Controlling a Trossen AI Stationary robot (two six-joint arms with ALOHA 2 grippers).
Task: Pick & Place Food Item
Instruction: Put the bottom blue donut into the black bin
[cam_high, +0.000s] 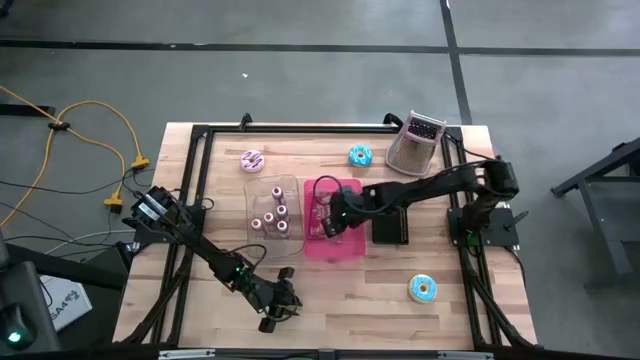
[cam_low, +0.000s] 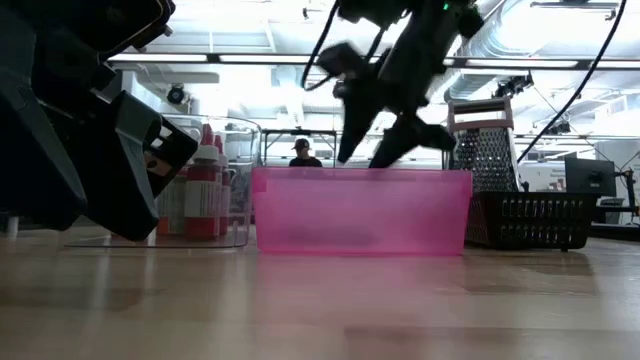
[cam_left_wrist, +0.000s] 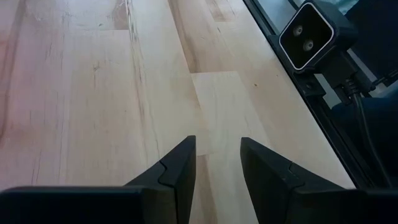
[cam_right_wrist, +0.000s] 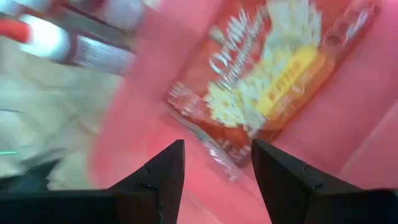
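A red popcorn bag (cam_right_wrist: 273, 81) lies flat on the floor of a pink bin (cam_high: 350, 250) at the table's middle; it also shows in the high view (cam_high: 322, 196). My right gripper (cam_right_wrist: 214, 146) hangs open and empty just above the bin's left part (cam_high: 332, 222); in the low view (cam_low: 392, 140) its spread fingers stand above the bin's rim (cam_low: 360, 172). My left gripper (cam_high: 278, 316) is open and empty near the table's front edge, over bare wood (cam_left_wrist: 217, 140).
A clear bin with several bottles (cam_high: 273, 215) stands left of the pink bin, and a black basket (cam_high: 392, 228) stands right of it. A pink donut (cam_high: 252, 160), a blue donut (cam_high: 360, 155) and a grater (cam_high: 415, 145) are at the back. Another donut (cam_high: 423, 289) lies front right.
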